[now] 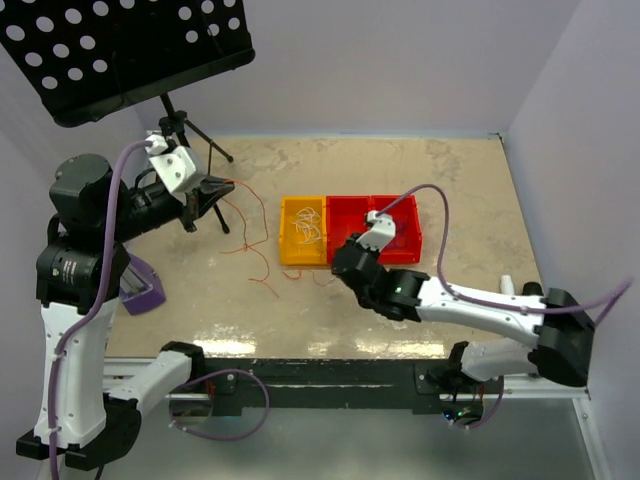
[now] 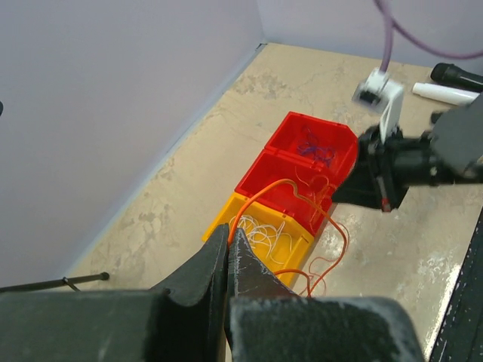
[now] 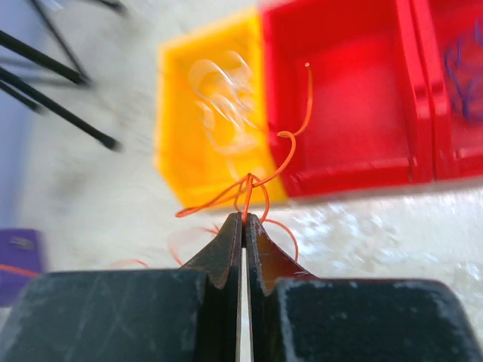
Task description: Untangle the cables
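Beige marbled table [image 1: 450, 180], pale walls on three sides, a perforated music stand [image 1: 120, 50] in the far left corner. Three bins stand in a row mid-table. The yellow bin [image 1: 284, 232] holds the white cables [image 2: 260, 230], the middle red bin [image 3: 355, 113] is nearly bare, and the far red bin [image 2: 321, 122] holds the purple cables [image 2: 317, 147].

The red-orange cable [image 3: 310, 94] is my concern. It loops loosely over the table in front of and to the left of the yellow bin, with one end curling up over the middle red bin.

My left gripper [image 2: 229, 245] is raised over the left side of the table, its jaws pinched tight on one end, and the strand arcs away from its tip toward the bins. My right gripper [image 3: 243, 219] is moving fast, well above the front of the middle red bin, clamped on a spot where several orange loops cross. That view is blurred, so I may be holding one strand or two.

This wire looks hair-thin, nearly weightless and springy. I judge it will slide out of smooth jaws and snag on bin rims. It should be gripped on a free run just beside a crossing, never on the knot itself, and drawn apart slowly so the loops open rather than cinch.
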